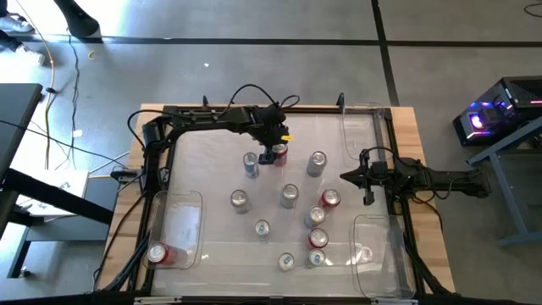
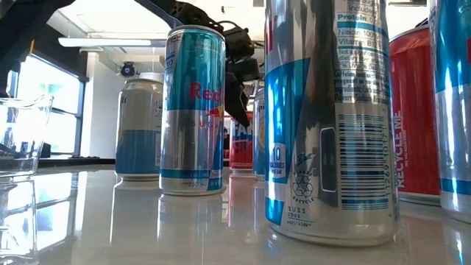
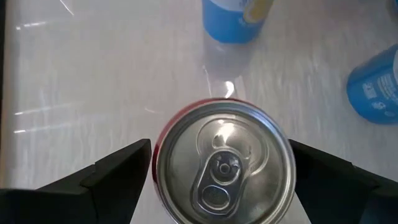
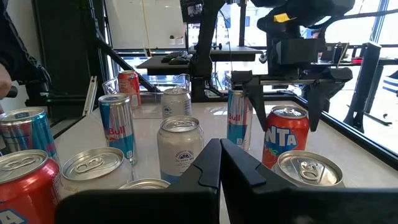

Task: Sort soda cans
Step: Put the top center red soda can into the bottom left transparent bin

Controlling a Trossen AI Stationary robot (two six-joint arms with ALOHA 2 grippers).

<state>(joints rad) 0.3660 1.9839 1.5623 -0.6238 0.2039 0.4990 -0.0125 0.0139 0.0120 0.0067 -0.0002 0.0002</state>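
One red, silver-topped soda can (image 3: 222, 163)

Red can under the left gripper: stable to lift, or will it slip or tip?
The red can stands upright between the open left gripper fingers, so it probably lifts squarely. Its smooth round metal wall may slip. Tall and narrow, it could tip if nudged off-center.

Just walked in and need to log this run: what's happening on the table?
The left pincer is open and straddles a red can near the table's far edge, not yet gripping it. The right pincer waits shut at the right side. One red can already lies in the near-left bin; other cans stand unsorted.
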